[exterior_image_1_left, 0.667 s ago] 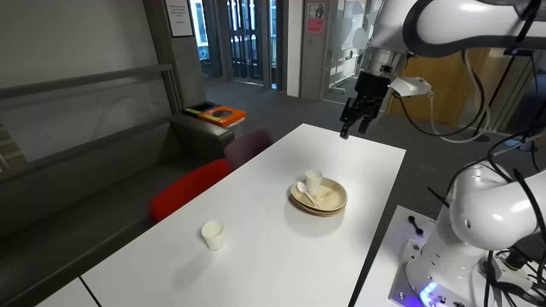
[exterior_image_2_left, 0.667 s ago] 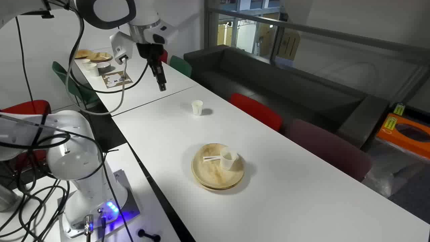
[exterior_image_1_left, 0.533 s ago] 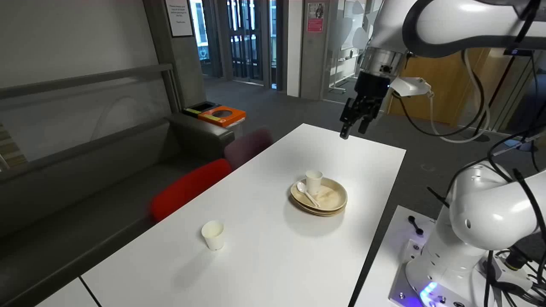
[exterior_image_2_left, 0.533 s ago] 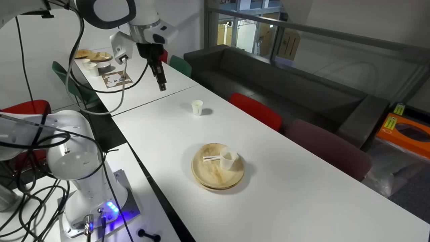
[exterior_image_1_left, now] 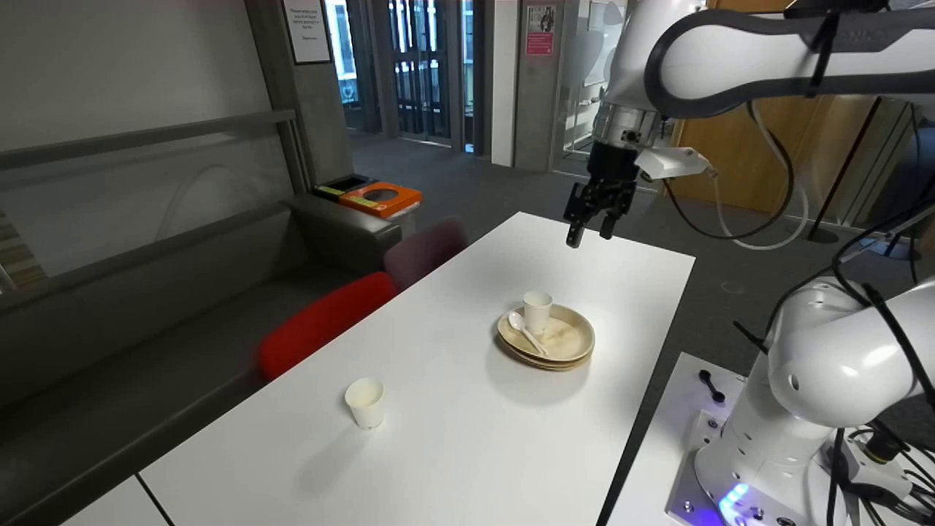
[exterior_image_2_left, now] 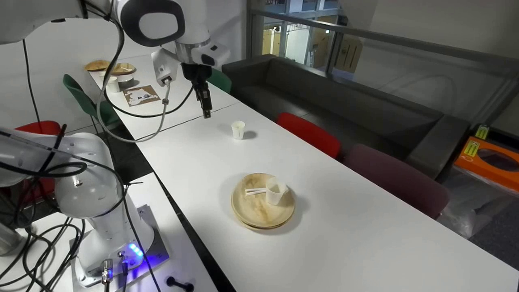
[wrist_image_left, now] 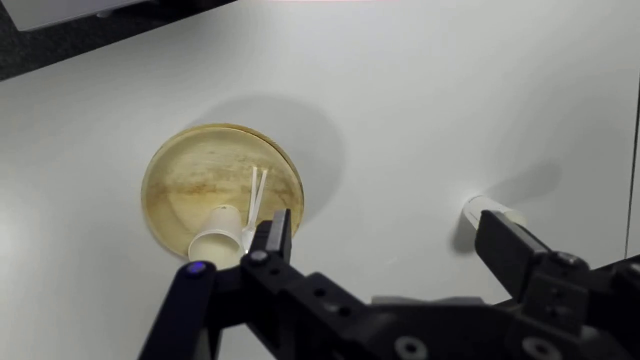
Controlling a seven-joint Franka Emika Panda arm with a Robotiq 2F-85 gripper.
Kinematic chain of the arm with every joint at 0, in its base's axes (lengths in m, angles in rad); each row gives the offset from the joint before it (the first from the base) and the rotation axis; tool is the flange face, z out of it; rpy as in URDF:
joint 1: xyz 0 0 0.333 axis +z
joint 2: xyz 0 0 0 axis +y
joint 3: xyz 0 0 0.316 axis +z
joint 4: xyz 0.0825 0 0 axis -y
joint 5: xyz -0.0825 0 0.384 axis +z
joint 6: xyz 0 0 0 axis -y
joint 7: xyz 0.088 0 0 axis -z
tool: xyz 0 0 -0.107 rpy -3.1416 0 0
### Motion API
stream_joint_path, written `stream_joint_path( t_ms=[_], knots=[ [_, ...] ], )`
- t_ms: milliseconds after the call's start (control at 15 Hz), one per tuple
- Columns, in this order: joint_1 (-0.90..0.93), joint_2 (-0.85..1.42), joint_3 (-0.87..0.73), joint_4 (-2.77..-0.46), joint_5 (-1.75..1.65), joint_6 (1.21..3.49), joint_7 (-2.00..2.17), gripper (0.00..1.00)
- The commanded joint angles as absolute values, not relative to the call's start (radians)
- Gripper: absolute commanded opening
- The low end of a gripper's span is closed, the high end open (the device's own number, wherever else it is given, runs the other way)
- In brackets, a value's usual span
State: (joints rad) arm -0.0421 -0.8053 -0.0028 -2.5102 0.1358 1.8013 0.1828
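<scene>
My gripper (exterior_image_1_left: 590, 235) hangs high above the white table (exterior_image_1_left: 438, 467), its jaws wide apart with nothing between them in the wrist view. A lone white paper cup (exterior_image_2_left: 238, 130) stands upright on the table, the thing nearest below the gripper (exterior_image_2_left: 206, 114) in an exterior view. Stacked tan plates (exterior_image_1_left: 570, 340) carry a second white cup (exterior_image_1_left: 537, 313) and white plastic cutlery (exterior_image_1_left: 527, 334) with a spoon head. In the wrist view, one finger overlaps the edge of the plates (wrist_image_left: 185, 165); the other partly hides the lone cup (wrist_image_left: 480, 205).
A red chair (exterior_image_1_left: 325, 321), a dark purple chair (exterior_image_1_left: 427, 252) and a grey sofa (exterior_image_1_left: 182, 314) line the table's far side. Orange-topped bins (exterior_image_1_left: 380, 197) stand beyond. Loose cables (exterior_image_2_left: 48, 243) lie around the robot base (exterior_image_2_left: 115, 239). A second table (exterior_image_2_left: 142, 73) bears more dishes.
The arm has shifted and come down a little: the gripper moves left and down in an exterior view, right and down in the opposite one. Cups and plates stay put.
</scene>
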Motion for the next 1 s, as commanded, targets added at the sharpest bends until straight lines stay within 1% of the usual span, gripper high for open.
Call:
stream_joint_path(
  t_ms=[0, 200, 400, 933],
  knots=[
    [-0.082, -0.673, -0.014, -2.487, 0.141, 1.894, 0.198, 1.00],
    [-0.129, -0.594, 0.002, -2.492, 0.151, 2.025, 0.315, 1.00],
    [-0.154, -0.528, 0.007, -2.487, 0.162, 2.109, 0.445, 1.00],
    [-0.211, -0.420, 0.021, -2.476, 0.148, 2.210, 0.835, 1.00]
  ],
)
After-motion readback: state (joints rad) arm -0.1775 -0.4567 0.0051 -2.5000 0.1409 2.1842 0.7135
